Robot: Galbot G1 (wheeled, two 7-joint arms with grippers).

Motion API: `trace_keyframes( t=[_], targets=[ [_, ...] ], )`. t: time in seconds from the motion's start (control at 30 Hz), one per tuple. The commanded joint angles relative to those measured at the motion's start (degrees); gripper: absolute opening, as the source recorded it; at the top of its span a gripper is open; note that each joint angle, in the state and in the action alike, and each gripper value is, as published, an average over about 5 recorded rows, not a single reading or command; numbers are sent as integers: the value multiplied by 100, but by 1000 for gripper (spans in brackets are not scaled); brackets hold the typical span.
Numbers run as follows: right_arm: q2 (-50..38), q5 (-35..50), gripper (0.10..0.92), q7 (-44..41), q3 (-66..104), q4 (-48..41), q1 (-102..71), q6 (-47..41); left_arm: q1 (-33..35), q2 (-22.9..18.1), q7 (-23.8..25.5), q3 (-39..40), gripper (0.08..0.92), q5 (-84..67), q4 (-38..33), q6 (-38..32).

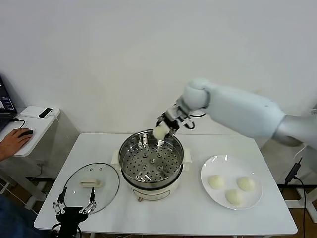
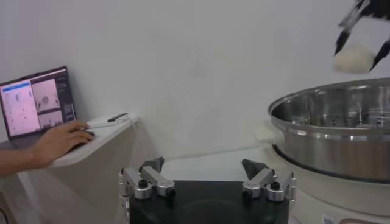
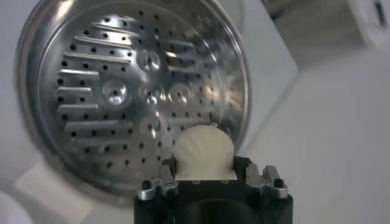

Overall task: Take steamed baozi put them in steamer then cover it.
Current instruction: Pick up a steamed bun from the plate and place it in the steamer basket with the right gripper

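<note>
Head view: right hand [image 1: 165,127] raised over the far rim of the steamer [image 1: 151,163], pinching one baozi [image 1: 160,132] just above the rim. Perforated tray bare inside. Three more baozi on the white plate [image 1: 212,169] at the steamer's right, one of them nearest the steamer [image 1: 215,181]. Glass cover [image 1: 92,182] lying flat on the white counter [image 1: 198,218] at the steamer's left, handle up. Left hand [image 1: 74,204] raised at the near counter edge, just beside the cover, fingers spread wide, gripping nothing.

Left wrist view: spread left hand [image 2: 207,178] in front, empty; steamer wall [image 2: 332,143] beyond; held baozi [image 2: 353,59] hanging above the rim, clamped between dark fingertips.

Right wrist view: baozi [image 3: 203,150] squeezed between the right hand's [image 3: 207,176] fingers, over the tray's [image 3: 122,97] edge.
</note>
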Motion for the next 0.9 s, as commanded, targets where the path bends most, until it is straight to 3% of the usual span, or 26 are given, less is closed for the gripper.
trace_keyframes(
  t=[0.03, 0.27, 0.57, 0.77, 0.9],
  targets=[
    [1030, -808, 585, 125, -595, -510, -71, 884, 36, -9, -2, -47, 823, -19, -23, 1],
    [1274, -1676, 585, 311, -517, -1153, -354, 1508, 20, -48, -5, -38, 823, -18, -18, -2],
    [1301, -2199, 586, 472, -434, -1433, -550, 1834, -34, -55, -5, -18, 823, -20, -26, 7],
    [1329, -2251, 603, 594, -380, -1550, -592, 1972, -77, -51, -3, -23, 823, -32, -29, 27],
    [1230, -1874, 684, 492, -374, -1357, -410, 1825, -103, -40, 2, -25, 823, -45, -26, 50]
  ],
)
